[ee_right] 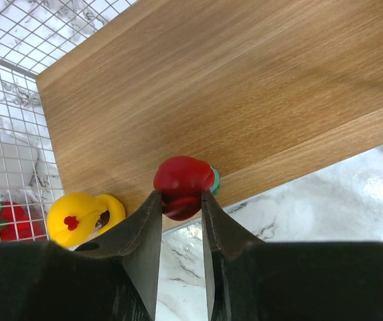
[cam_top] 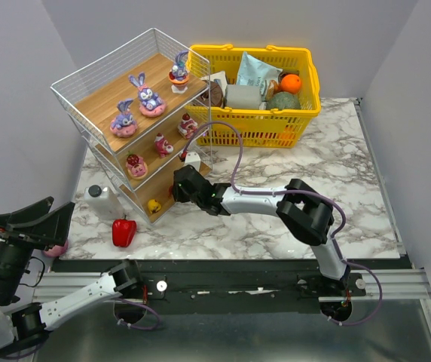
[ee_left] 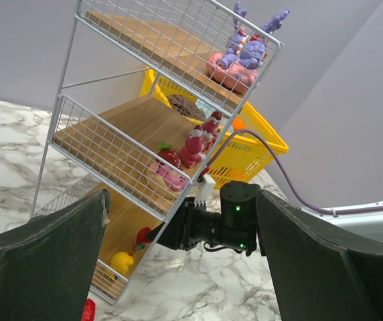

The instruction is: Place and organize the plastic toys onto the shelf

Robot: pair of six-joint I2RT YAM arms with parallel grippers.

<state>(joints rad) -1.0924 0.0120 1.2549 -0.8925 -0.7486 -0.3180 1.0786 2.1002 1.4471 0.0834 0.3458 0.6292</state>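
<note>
The shelf [cam_top: 95,94] stands at the back left. Three purple bunnies [cam_top: 148,95] sit on its top board and three pink-red figures [cam_top: 162,143] on the middle one. A yellow piece [cam_top: 154,205] lies on the bottom board. My right gripper [cam_top: 172,190] reaches to the front edge of the bottom board [ee_right: 232,87]. It is shut on a small red toy [ee_right: 181,182] with a green base, right of the yellow piece [ee_right: 84,217]. In the left wrist view the red toy [ee_left: 142,235] shows at the right gripper's tips. My left gripper [cam_top: 53,207] is open and empty, raised at the near left.
A red bell pepper [cam_top: 123,231] and a white bottle [cam_top: 102,200] stand on the marble in front of the shelf. A pink object [cam_top: 57,247] lies under the left gripper. A yellow basket [cam_top: 306,113] of groceries stands at the back, right of the shelf.
</note>
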